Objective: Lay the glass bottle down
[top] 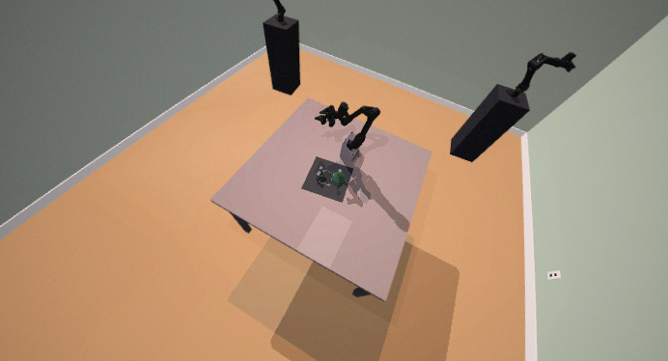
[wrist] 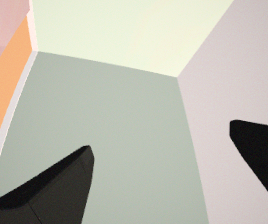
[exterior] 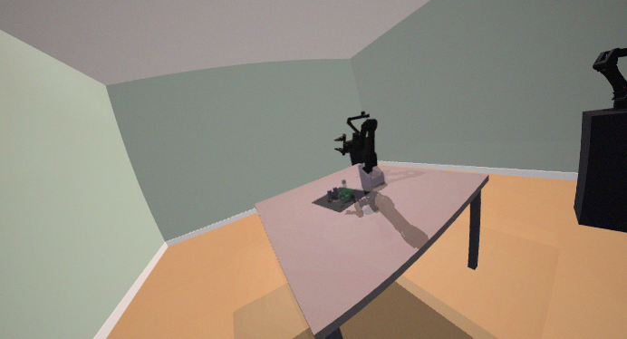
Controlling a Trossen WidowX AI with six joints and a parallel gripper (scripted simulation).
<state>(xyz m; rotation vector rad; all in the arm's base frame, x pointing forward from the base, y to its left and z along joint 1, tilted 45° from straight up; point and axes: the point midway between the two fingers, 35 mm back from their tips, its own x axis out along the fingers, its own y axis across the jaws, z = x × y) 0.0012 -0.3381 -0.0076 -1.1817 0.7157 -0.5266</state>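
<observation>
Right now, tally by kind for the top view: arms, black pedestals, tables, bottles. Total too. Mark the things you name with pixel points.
Arms (top: 369, 125) (top: 277, 2) (top: 529, 74) (exterior: 370, 144) (exterior: 612, 78): 3
Black pedestals (top: 282, 57) (top: 488, 124) (exterior: 604, 176): 2
Table (top: 270, 178) (exterior: 308, 257) (wrist: 2, 25): 1
Green bottle (top: 338, 179) (exterior: 346, 194): 1
Total: 7

Near the center of the top view and right of center in the exterior view, a matte black, jointed robot arm (top: 365, 129) (exterior: 370, 144) has thick, rounded links and bulky joints. Its boxy base block (top: 346, 152) (exterior: 372, 181) is pale lilac-grey. A slim, angular black bracket (exterior: 353, 125) with a small dark block at its end shows in the exterior view. The black two-fingered gripper (top: 319, 121) (exterior: 335, 144) (wrist: 161, 140) has wedge-shaped fingers narrowing to blunt tips. At lower left of the wrist view, one finger looks charcoal, with flat facets and a fine dark seam; the other, at right, looks solid black.
</observation>
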